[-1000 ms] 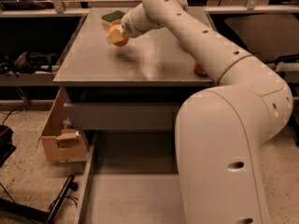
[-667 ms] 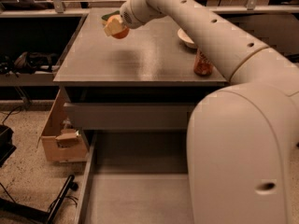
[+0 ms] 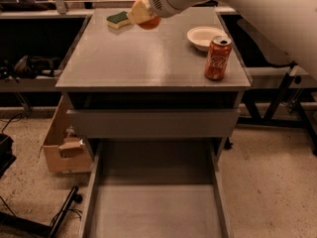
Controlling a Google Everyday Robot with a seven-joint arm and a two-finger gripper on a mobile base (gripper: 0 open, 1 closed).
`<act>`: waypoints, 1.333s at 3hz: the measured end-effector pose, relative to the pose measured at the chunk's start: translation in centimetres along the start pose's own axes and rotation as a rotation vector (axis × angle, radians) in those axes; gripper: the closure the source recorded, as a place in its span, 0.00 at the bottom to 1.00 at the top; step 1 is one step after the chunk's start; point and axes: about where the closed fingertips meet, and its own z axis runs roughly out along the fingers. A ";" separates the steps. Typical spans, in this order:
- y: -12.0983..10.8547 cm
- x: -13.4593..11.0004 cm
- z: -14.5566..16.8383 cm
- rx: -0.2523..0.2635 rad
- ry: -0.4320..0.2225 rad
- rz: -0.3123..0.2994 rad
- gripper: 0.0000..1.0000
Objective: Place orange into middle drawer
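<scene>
Nearest to me, the long, shallow grey metal middle drawer (image 3: 156,207) stands pulled out from the cabinet, and I can see its flat bottom and low side walls. Directly above it sits a plain flat grey drawer front (image 3: 151,123), shut. To the left of the cabinet, on the speckled floor, I see an open brown cardboard box (image 3: 62,152).

On the grey cabinet top (image 3: 143,63), near the right front corner, a red soda can (image 3: 218,58) stands upright. Its white script reads as Coca-Cola. Just behind it is a small, shallow white bowl (image 3: 205,36). At the far left of the top lies a yellow sponge with a green scouring face (image 3: 118,20).

The white arm comes in from the upper right, and its gripper (image 3: 143,16) hangs over the far part of the top, just right of the sponge. Its tan fingers (image 3: 137,11) are clamped on the small round orange (image 3: 149,23), which is clear of the surface and well away from the open drawer.
</scene>
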 end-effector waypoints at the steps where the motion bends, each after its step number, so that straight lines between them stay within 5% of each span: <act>1: 1.6 3.0 -8.6 0.061 0.022 0.031 1.00; 2: 4.3 10.0 -13.7 0.054 0.097 0.068 1.00; 4: 8.3 25.2 -14.9 -0.046 0.207 0.156 1.00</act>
